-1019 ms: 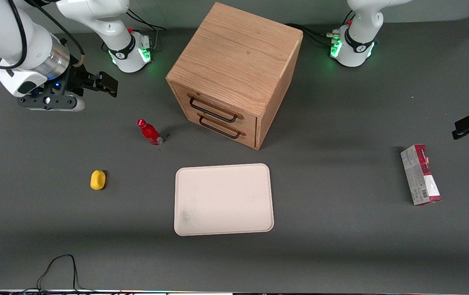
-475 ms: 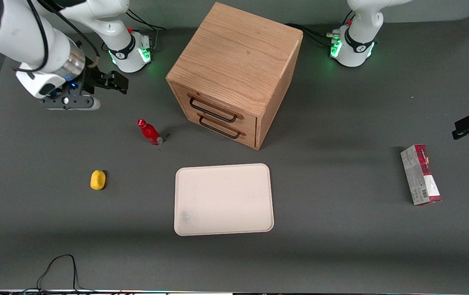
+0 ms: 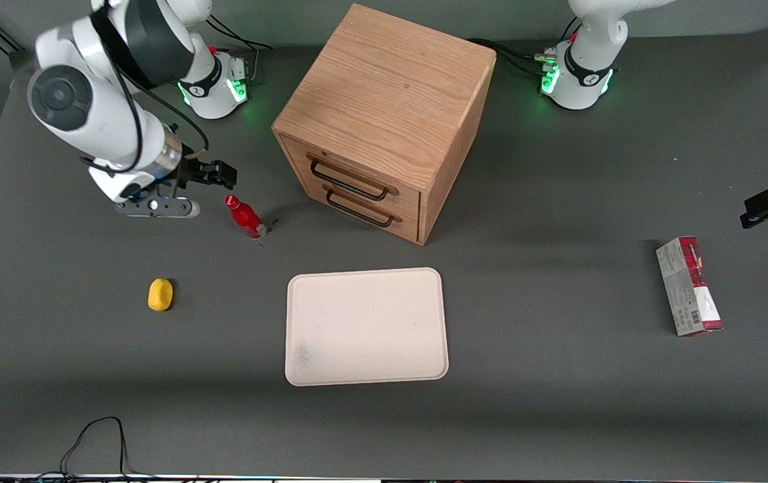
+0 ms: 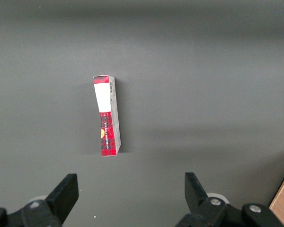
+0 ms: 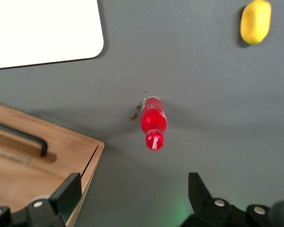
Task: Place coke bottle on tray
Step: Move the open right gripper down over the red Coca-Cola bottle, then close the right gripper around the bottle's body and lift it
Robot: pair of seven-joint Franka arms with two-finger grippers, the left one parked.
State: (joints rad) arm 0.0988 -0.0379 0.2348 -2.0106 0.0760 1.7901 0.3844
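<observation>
- The table (image 3: 558, 416) is the biggest thing we see, a dark grey top that carries everything else, and we take the wooden cabinet (image 3: 384, 100) standing on it as our landmark
- The cabinet has two drawers with dark handles; it stands farther from the front camera than the tray, and its bulk is what we judge the arm must steer clear of
- The tray (image 3: 366, 327) lies flat in front of the cabinet, bare, so we judge any spot on it will serve for setting down
- The gripper (image 3: 212, 176) hangs above the table toward the working arm's end from the cabinet, near the bottle's cap but not touching it; in the wrist view the fingers (image 5: 68, 189) stand wide apart and hold nothing, which suits a grasp not yet made
- The carton (image 3: 688, 286) lies toward the parked arm's end, well apart from the cabinet and out of the way
- The bottle (image 3: 244, 217) stands upright on the table beside the cabinet's drawer front, not yet on the tray
- The yellow lump (image 3: 160, 294) lies well apart from the cabinet, and it blocks nothing between bottle and tray
</observation>
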